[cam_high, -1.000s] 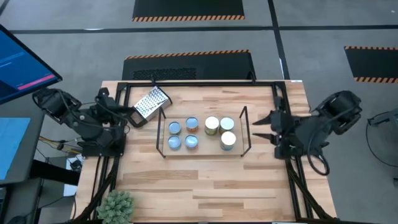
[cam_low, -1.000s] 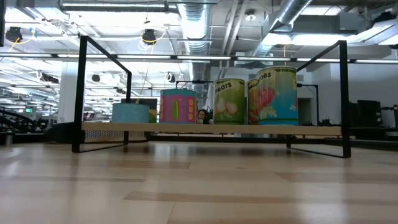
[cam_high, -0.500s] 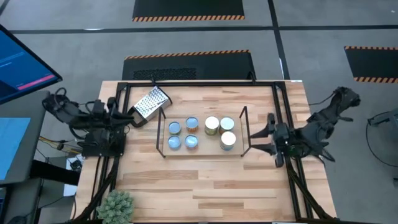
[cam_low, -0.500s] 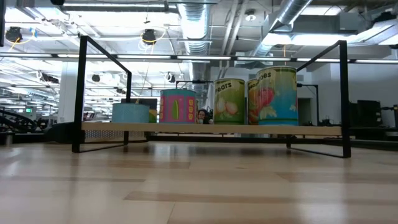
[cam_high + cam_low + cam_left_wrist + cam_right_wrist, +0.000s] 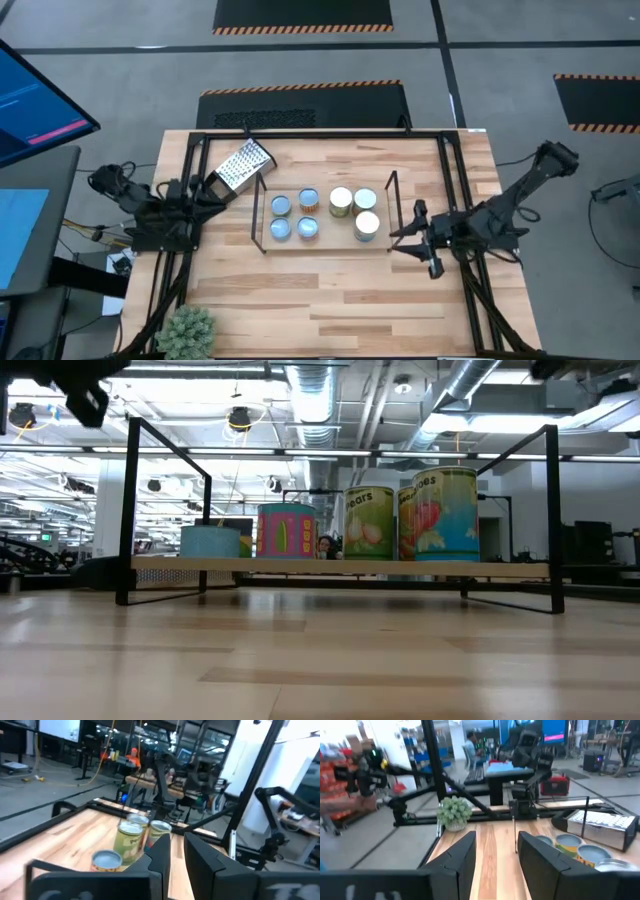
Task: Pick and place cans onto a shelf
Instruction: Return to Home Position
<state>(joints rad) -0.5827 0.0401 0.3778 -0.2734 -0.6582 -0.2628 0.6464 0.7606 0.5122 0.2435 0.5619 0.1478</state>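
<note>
- Right gripper [image 5: 398, 240]: sits high over the table [image 5: 330, 290], just beside the right end of the shelf [image 5: 326, 244] and pointing at it. No contact with the end rods is seen.
- In the right wrist view, the right gripper [image 5: 496, 837] has its fingers [image 5: 462, 857] set well apart. Bare wood shows through the gap and nothing is held.
- Left gripper [image 5: 207, 188]: at the table's left edge, aimed towards the middle and close to the black handle end of the grater [image 5: 244, 164]. Contact with the handle cannot be confirmed.
- In the left wrist view, the left gripper [image 5: 177, 842] shows only a narrow gap between its fingers [image 5: 200, 862], with nothing in it.
- Cans [image 5: 309, 229]: seven counted from above, all standing upright inside the shelf. Four bluish lids are grouped at the left and three paler lids at the right.
- The level view shows the cans [image 5: 369, 522] resting on the shelf board [image 5: 340, 565]. A low teal can stands at one end and taller labelled cans at the other.
- Surroundings: the grater lies at an angle behind the shelf's left end, apart from it. A small green plant [image 5: 188, 330] stands at the front left corner of the table. A blue monitor [image 5: 35, 100] stands off the table to the left.
- Obstructions: the shelf's upright wire rods stand between the right gripper and the nearest cans. Dark arm parts cut into the top corners of the level view.
</note>
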